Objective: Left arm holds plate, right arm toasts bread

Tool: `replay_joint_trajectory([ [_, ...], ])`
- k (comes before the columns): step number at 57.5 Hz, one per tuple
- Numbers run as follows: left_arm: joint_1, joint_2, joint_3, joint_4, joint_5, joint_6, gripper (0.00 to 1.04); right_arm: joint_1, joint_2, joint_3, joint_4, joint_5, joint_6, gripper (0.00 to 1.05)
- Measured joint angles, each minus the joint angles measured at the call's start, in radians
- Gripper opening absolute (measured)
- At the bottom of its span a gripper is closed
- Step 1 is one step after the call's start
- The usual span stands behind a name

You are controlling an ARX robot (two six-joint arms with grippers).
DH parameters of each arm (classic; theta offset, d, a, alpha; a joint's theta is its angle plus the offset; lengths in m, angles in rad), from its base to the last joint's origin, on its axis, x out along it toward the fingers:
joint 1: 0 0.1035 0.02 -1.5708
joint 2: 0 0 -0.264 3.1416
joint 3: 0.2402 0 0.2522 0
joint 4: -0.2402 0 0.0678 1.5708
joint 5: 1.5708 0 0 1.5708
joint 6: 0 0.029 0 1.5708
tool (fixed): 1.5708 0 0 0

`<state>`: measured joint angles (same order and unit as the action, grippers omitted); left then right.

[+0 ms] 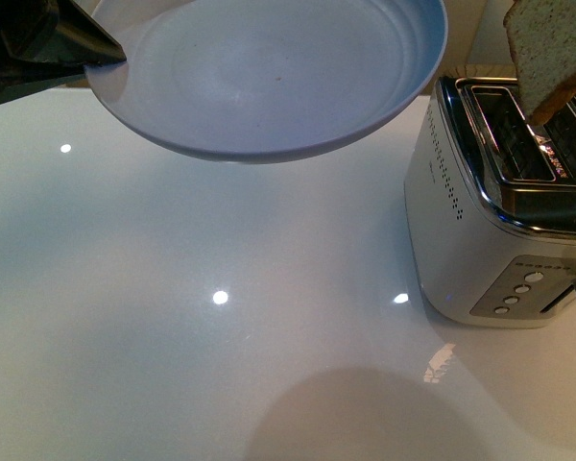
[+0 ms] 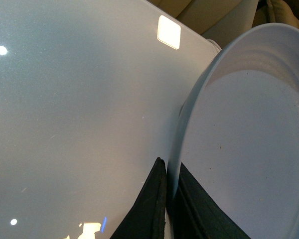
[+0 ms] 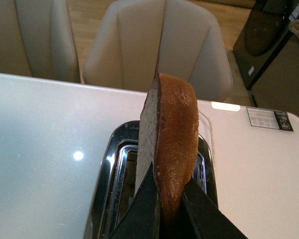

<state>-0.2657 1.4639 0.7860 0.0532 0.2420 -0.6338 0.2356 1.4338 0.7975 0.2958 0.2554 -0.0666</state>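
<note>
The bread (image 3: 172, 124) is being held on edge, crust towards the wrist camera, pinched at its lower end between the closed fingers of the right gripper (image 3: 172, 191). In the front view it is showing at about one o'clock, tilted, its lower corner just over the toaster (image 1: 480, 240), which is standing at three o'clock on the table (image 1: 221, 365). That corner is not yet entering a slot (image 1: 504, 134). For a clean insertion, the slice is probably best squared to the slot's long axis and brought vertical before being lowered, so the crust is not caught on the chrome rim. The plate (image 1: 269, 77) is being held aloft at eleven to twelve o'clock, its rim clamped by the left gripper (image 2: 170, 172), well apart from the toaster.
</note>
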Motion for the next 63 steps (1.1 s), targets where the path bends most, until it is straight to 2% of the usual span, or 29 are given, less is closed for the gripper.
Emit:
replay_joint_trajectory([
  [63,0.0,0.0,0.0,0.0,0.0,0.0,0.03,-0.001,0.039,0.019,-0.108,-0.004,0.026,0.03],
])
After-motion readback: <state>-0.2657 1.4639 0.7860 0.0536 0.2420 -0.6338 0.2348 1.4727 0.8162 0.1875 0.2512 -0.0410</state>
